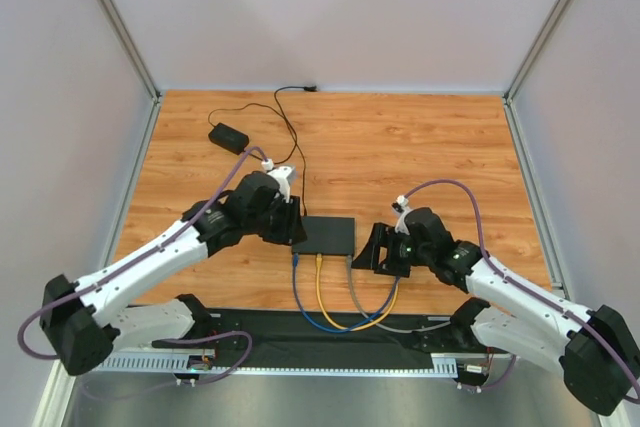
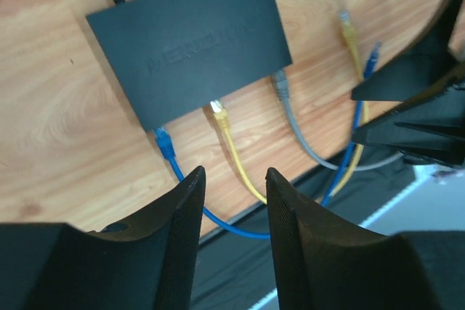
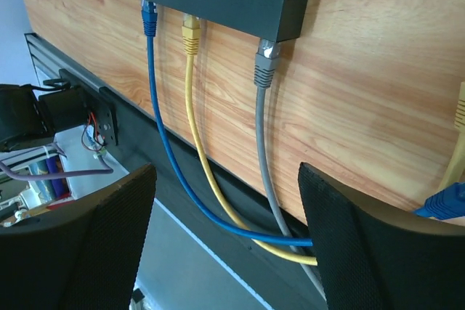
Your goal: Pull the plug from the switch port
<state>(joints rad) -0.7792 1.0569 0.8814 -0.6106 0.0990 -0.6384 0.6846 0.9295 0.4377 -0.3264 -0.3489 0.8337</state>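
The flat black switch lies on the wooden table between my two grippers. Three plugs sit in the ports on its near edge: blue, yellow and grey. The left wrist view shows the same switch with the blue plug, yellow plug and grey plug. My left gripper hovers at the switch's left side, jaws partly apart and empty. My right gripper stands wide open and empty just right of the switch.
A small black power adapter lies at the back left, its thin black cord running to the switch's far edge. The three cables loop over the table's near edge onto a black rail. Loose yellow and blue plug ends lie right of the switch.
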